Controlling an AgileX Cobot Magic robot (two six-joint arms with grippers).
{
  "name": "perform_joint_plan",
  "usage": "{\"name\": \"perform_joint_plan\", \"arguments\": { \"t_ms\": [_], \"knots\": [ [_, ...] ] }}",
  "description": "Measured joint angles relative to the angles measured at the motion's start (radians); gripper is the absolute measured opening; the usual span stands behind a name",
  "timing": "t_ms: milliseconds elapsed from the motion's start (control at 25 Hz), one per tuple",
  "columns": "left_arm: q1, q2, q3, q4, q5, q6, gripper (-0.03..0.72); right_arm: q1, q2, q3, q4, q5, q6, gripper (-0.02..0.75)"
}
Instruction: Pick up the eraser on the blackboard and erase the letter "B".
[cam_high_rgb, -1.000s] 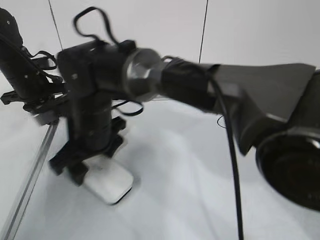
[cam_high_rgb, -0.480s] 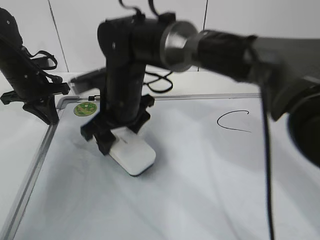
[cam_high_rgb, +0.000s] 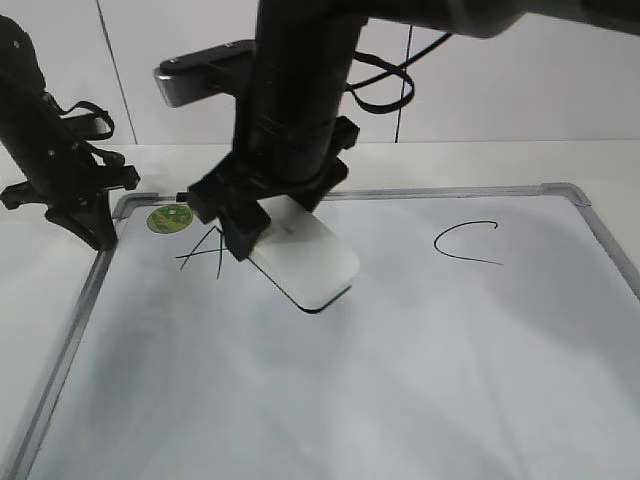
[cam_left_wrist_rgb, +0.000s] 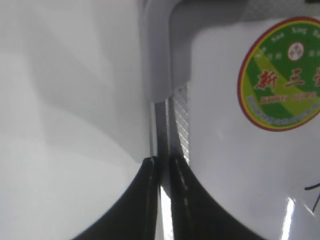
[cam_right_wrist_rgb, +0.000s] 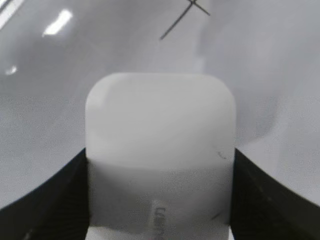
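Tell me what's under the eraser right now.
The eraser, clamped in the right gripper, sits on bare blackboard between A and C. No B shows; any ink beneath is covered.

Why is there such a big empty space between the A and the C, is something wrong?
Nothing looks broken. On the white dry-erase board with the grey frame, only a thin black "A" and "C" show; no letter is visible between them. There, the right gripper holds the white rounded plastic eraser, tilted. The left gripper pinches the frame.
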Motion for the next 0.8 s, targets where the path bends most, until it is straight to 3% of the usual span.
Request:
{"name": "perform_joint_plan", "arguments": {
  "t_ms": [160, 360, 800],
  "knots": [
    [0.000, 0.000, 0.000, 0.000, 0.002, 0.000, 0.029, -0.041, -0.092, 0.161, -0.007, 0.000, 0.008, 0.562],
    [0.000, 0.000, 0.000, 0.000, 0.007, 0.000, 0.029, -0.166, -0.209, 0.332, -0.011, 0.000, 0.017, 0.562],
    [0.000, 0.000, 0.000, 0.004, 0.014, 0.000, 0.029, -0.637, -0.437, 0.594, -0.035, -0.006, 0.020, 0.562]
  ]
}}
